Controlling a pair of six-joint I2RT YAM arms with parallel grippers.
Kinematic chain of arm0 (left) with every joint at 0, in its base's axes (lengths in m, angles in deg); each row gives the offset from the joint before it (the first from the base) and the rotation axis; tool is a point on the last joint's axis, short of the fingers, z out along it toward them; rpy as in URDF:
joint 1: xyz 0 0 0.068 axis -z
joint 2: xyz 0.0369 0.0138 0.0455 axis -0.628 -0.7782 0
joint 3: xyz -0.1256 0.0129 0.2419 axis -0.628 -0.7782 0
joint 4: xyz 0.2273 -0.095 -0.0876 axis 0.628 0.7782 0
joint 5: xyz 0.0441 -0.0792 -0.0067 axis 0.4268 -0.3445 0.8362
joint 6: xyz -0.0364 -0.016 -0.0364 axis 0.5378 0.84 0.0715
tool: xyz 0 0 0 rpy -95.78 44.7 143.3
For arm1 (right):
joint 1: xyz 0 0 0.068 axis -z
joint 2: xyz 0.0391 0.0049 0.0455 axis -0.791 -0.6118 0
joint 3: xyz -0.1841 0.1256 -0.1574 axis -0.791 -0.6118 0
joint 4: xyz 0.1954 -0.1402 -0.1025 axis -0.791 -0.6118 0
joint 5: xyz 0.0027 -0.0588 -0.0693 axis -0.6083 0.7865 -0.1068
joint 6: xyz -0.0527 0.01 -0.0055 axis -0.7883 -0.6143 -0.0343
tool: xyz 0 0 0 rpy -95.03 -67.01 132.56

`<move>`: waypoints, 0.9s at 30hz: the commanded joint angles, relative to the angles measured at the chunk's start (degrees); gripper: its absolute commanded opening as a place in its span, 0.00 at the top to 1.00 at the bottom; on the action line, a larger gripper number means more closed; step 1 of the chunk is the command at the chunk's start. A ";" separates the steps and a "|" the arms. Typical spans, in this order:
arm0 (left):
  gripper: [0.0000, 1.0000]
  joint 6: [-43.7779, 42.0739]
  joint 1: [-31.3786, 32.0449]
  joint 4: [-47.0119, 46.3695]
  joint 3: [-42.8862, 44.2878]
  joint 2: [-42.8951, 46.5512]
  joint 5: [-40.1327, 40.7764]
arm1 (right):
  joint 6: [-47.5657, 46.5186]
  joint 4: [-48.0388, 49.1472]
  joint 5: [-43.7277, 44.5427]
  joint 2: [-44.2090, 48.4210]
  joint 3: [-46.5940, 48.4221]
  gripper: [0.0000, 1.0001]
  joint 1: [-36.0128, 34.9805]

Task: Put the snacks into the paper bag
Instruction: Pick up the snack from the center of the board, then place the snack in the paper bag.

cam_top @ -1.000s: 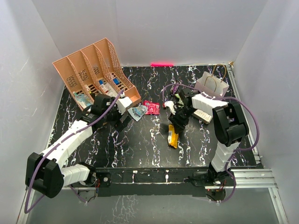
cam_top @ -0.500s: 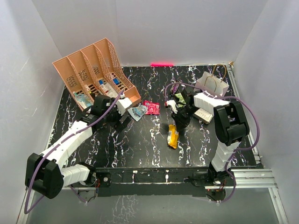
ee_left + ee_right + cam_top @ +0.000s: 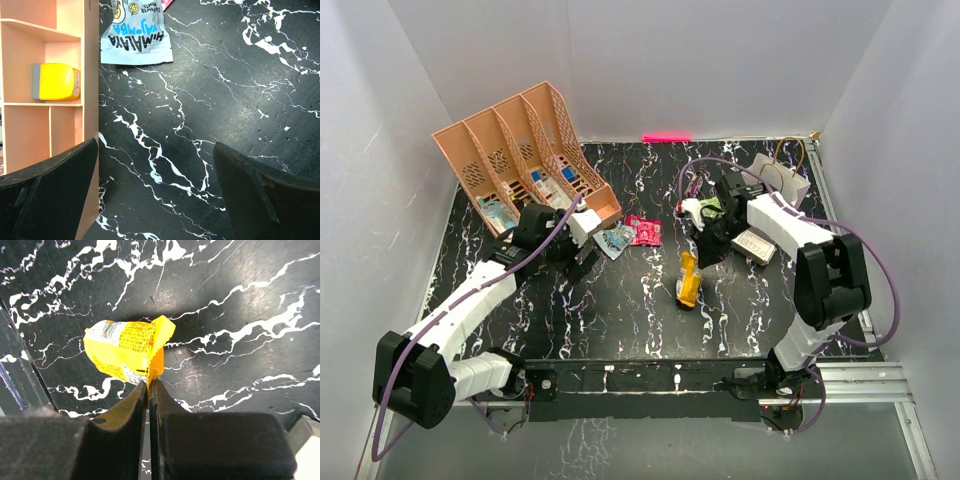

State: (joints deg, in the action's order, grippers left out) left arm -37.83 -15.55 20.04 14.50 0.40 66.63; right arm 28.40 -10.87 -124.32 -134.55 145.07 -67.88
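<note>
My right gripper (image 3: 148, 383) is shut on the edge of a yellow snack packet (image 3: 127, 350), which hangs tilted just above the black marble table (image 3: 620, 320). In the top view that packet (image 3: 689, 280) sits below the right gripper (image 3: 704, 256). The pale paper bag (image 3: 775, 178) stands upright at the back right, behind the right arm. A blue-and-white mints packet (image 3: 136, 37) lies ahead of my open, empty left gripper (image 3: 155, 146). The mints packet (image 3: 616, 238) and a pink packet (image 3: 644, 230) lie mid-table. A green packet (image 3: 708, 207) is by the right wrist.
The peach slotted organiser (image 3: 525, 150) stands at the back left, its front wall (image 3: 90, 75) right beside my left fingers; a yellow item (image 3: 56, 81) lies in one slot. A white box (image 3: 755, 245) lies under the right arm. White walls enclose the table.
My right gripper closed on the yellow packet's edge and lifted it slightly off the table, drawing back. The left arm stayed still.
</note>
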 commanded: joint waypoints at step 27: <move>0.01 -0.49 -0.68 -1.21 -0.88 2.12 -0.79 | 16.53 9.91 39.27 24.92 32.71 0.92 2.59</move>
State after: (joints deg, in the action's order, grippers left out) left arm -38.07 -15.92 19.19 13.67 0.59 66.67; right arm 45.34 -6.96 -97.54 -110.99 174.30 -65.67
